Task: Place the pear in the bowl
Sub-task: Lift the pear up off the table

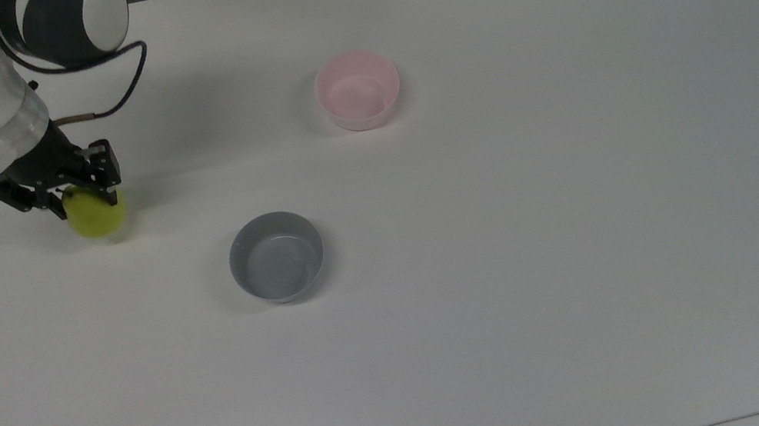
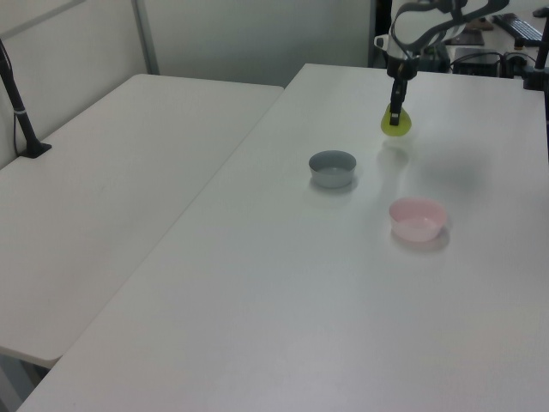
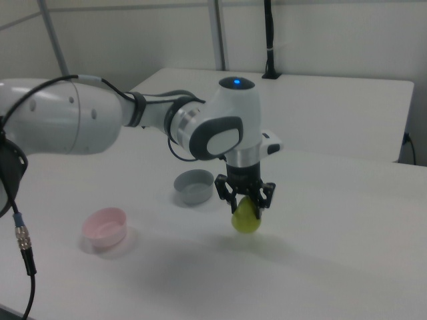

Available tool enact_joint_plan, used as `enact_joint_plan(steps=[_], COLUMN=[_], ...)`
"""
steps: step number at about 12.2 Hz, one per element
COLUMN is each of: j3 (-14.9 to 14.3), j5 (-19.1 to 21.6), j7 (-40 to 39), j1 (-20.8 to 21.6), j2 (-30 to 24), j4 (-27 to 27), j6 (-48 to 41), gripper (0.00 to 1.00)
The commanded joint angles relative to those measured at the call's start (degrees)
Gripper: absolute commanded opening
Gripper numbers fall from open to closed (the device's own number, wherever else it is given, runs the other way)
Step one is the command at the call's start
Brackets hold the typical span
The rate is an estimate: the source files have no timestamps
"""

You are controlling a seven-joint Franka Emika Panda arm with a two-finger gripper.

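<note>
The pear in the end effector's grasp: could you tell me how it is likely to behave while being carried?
The pear looks glossy and rounded, so it may slip or swivel. The end effector grips only its narrow top, with the wider bottom hanging below, so it might swing. It seems rigid, keeping its shape, and would probably roll if dropped on the table.

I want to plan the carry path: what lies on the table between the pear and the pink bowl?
Bare white table in the top view, between the pear and the pink bowl.

Yellow-green pear (image 1: 96, 214), pale pink bowl (image 1: 358, 90), grey bowl (image 1: 276, 257)
</note>
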Motion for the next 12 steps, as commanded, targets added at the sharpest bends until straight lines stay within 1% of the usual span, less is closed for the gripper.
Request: enact_joint_plan(steps=[1, 2, 4, 6, 7, 9, 10, 12], j3=[-0.20, -0.20, -0.11, -0.19, -0.28, -0.37, -0.89, -1.60], j5=[-3.16, -3.35, -3.44, -3.53, -4.22, -5.55, -5.72, -9.22], j7=[4.08, 4.18, 4.01, 4.10, 4.53, 6.29, 7.42, 11.63], j1=[0.85, 1.11, 1.73, 3.30, 4.70, 5.59, 7.16, 10.85], j2=[-5.50, -6.90, -11.90, -16.13, -17.88, -21.49, -22.72, -24.58], j4=[2.59, 3.31, 3.32, 3.32, 3.32, 3.49, 3.67, 3.58], j6=[-9.42, -11.72, -15.32, -19.46, -21.48, -24.65, -26.66, -28.17], gripper=[0.00, 0.00, 0.00, 0.00, 0.00, 0.00, 0.00, 0.00])
